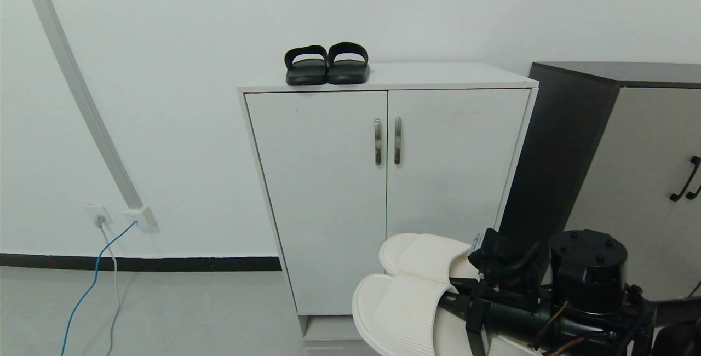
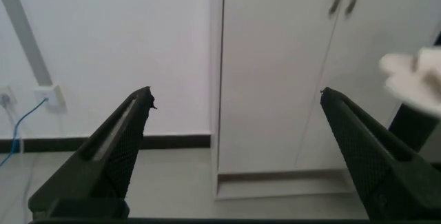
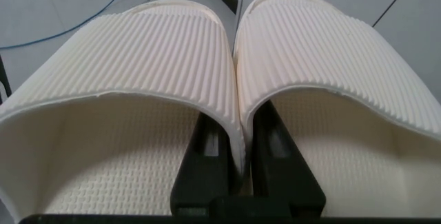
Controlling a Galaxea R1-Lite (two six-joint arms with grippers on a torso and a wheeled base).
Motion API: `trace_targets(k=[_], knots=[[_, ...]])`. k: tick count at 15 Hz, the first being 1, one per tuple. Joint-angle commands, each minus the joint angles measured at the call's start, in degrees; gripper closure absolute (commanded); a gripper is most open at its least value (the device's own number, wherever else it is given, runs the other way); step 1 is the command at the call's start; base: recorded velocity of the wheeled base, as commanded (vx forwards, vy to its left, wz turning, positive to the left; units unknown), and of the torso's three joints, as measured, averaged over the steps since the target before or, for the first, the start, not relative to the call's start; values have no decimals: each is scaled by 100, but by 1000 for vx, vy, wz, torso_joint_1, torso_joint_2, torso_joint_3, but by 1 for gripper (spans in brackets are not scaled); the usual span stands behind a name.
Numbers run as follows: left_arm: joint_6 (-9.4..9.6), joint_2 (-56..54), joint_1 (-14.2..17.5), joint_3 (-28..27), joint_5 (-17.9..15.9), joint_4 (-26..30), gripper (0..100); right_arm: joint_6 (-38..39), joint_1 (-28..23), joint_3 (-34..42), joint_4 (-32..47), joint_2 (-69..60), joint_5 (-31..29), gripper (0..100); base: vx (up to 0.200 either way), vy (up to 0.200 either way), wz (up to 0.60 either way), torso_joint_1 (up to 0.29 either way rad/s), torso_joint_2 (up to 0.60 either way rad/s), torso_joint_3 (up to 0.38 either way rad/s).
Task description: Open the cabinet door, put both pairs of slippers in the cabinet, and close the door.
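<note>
White wall [image 1: 164, 71] behind everything, grey floor [image 1: 181, 312] below, dark skirting strip along the join.

White cabinet [image 1: 383, 191] stands against the wall, two doors. Left door [image 1: 323, 197] and right door [image 1: 454, 164] both shut, meeting at a centre seam. Dark cabinet [image 1: 602, 153] just beside it on the right, its light front carrying black handles.

Cream slippers [image 1: 416, 285], ribbed straps, side by side and touching, held up in front of the lower right door. Right gripper [image 3: 238, 141] carries them: one dark finger [image 3: 207, 162] runs inside each slipper, and the two press the neighbouring strap walls together, so the jaws pinch the pair at its inner edges. Toes point away from the wrist, toward the cabinet.

Black slippers [image 1: 327, 64] sit on the white cabinet's top, left half, above the left door. They stand side by side and touching, open ends facing out.

Left gripper [image 2: 236, 94] seen from its wrist camera: jaws spread wide apart, the cabinet's left edge and wall visible through the gap. The cream pair shows as a pale blur [image 2: 413, 76] at that view's edge.

Two metal bar handles [image 1: 378, 141], upright, one each side of the seam, close together.

Wall sockets [image 1: 118, 216] low on the left, under a slanting grey conduit [image 1: 76, 87]. Blue cable [image 1: 90, 285] and a grey one hang from them to the floor.
</note>
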Motion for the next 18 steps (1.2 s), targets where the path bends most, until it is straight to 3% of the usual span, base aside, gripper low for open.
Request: trace_targets(k=[1, 5, 10, 12, 13, 14, 15, 18], knots=[[-221, 674, -42, -889, -378, 363, 0, -8, -1, 20, -13, 74, 1, 100, 0, 0, 0, 0, 0, 0], [-212, 2063, -51, -1100, -1863, 91, 0, -8, 17, 28, -13, 118, -8, 100, 0, 0, 0, -13, 58, 58], [-195, 3970, -201, -1618, -3049, -1131, 0, 1, 17, 46, -13, 126, -8, 100, 0, 0, 0, -2, 10, 11], [-195, 4594, -447, -2032, -3155, -1351, 0, 1, 17, 64, -4, 144, 1, 100, 0, 0, 0, 0, 0, 0], [-212, 5121, -807, -2533, -3146, -1386, 0, 1, 17, 81, -4, 153, 1, 100, 0, 0, 0, 0, 0, 0], [-221, 5279, -974, -2717, -3137, -1386, 0, 10, 17, 81, 4, 153, -8, 100, 0, 0, 0, 0, 0, 0], [-230, 5631, -1370, -3086, -3058, -1386, 0, 27, 17, 81, 4, 162, -8, 100, 0, 0, 0, 0, 0, 0], [-221, 6404, -2064, -3561, -2452, -1456, 0, 27, 17, 81, -4, 153, 1, 100, 0, 0, 0, 0, 0, 0]])
